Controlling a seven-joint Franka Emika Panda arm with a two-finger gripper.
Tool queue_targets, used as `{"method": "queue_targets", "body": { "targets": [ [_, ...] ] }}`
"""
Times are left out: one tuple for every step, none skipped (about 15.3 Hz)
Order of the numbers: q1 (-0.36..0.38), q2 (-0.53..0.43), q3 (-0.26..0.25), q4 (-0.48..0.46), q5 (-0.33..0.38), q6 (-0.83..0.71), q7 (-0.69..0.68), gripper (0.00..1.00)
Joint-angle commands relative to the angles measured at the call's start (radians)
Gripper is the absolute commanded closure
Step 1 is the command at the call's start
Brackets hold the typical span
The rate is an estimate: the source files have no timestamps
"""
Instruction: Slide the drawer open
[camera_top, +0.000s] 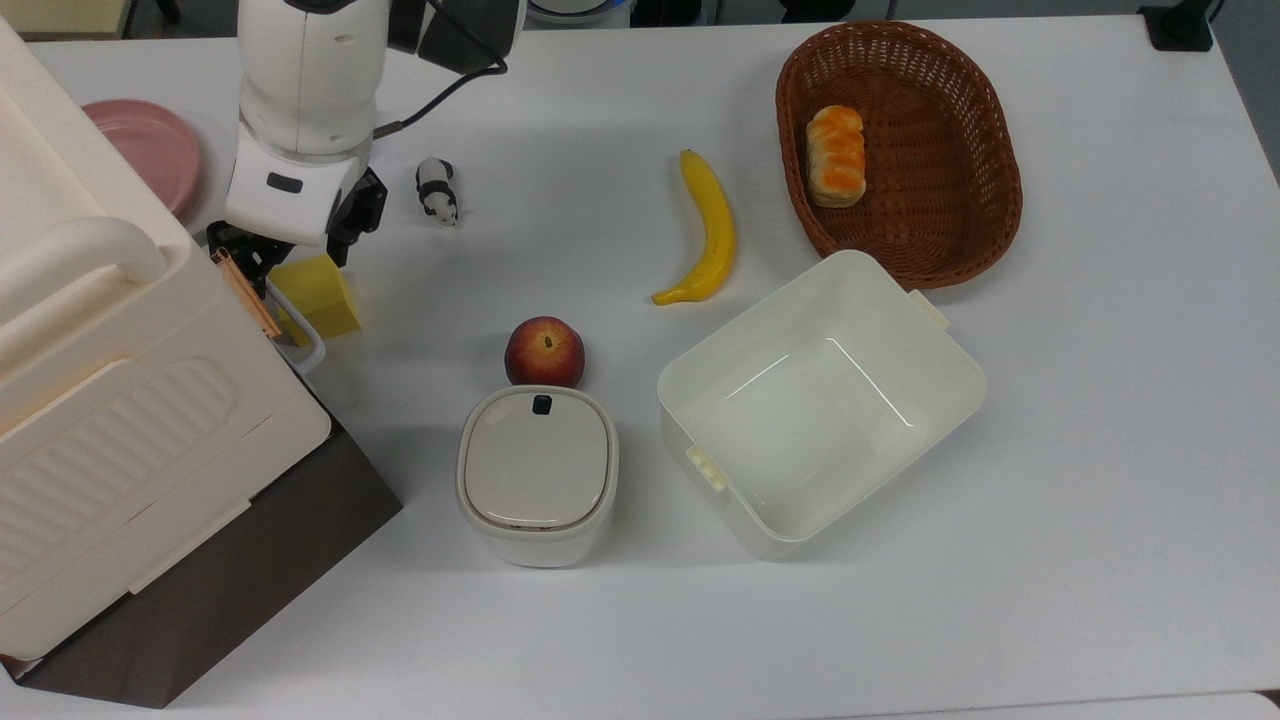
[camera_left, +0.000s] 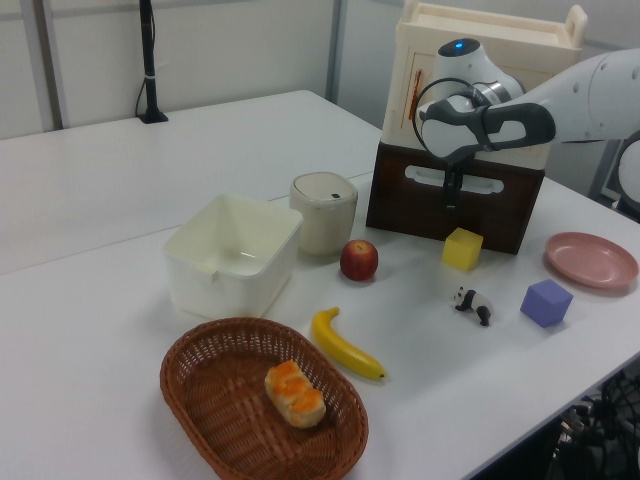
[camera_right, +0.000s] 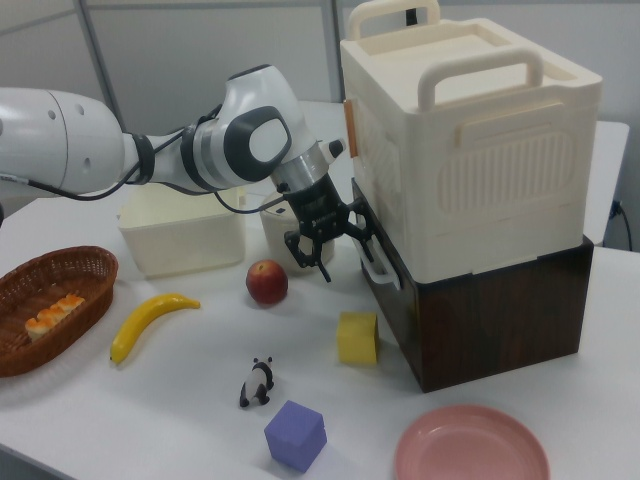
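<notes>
Top view: end effector (camera_top: 262, 262) at 10 o'clock on the white worktop (camera_top: 640, 620) — fingers spread at the thin white loop handle (camera_top: 303, 345) of the dark brown drawer (camera_top: 215, 580) under the cream ribbed plastic case (camera_top: 120, 420); yellow foam cube (camera_top: 318, 297) just beside.
Left view: drawer (camera_left: 455, 195) at 2 o'clock, front flush — shut.
Right view: open fingers (camera_right: 327, 262) straddle the handle (camera_right: 378, 268), not clamped.

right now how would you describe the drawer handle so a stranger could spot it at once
Find the big cream ribbed case stacked on a dark brown box. On the box's front panel, the drawer, sits a thin white loop handle, right by the claw. It is the only white loop on dark wood.
</notes>
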Motion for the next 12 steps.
{"method": "queue_targets", "body": {
  "targets": [
    [0.015,-0.02,0.002,-0.042,-0.018,0.013,0.02,0.2],
    [0.017,-0.021,0.002,-0.047,-0.018,0.013,0.02,0.2],
    [0.017,-0.023,0.002,-0.051,-0.018,0.013,0.02,0.2],
    [0.017,-0.026,0.004,-0.053,-0.018,0.013,0.02,0.2],
    [0.02,-0.026,0.008,-0.053,-0.018,0.011,0.02,0.2],
    [0.023,-0.027,0.011,-0.054,-0.018,0.01,0.022,0.2],
    [0.023,-0.027,0.014,-0.054,-0.018,0.004,0.022,0.2],
    [0.023,-0.027,0.019,-0.054,-0.018,-0.008,0.022,0.2],
    [0.023,-0.03,0.025,-0.056,-0.018,-0.013,0.022,0.19],
    [0.023,-0.032,0.028,-0.056,-0.018,-0.015,0.022,0.19],
    [0.024,-0.032,0.03,-0.056,-0.018,-0.022,0.022,0.19],
    [0.025,-0.034,0.036,-0.056,-0.018,-0.028,0.022,0.19]
  ]
}}
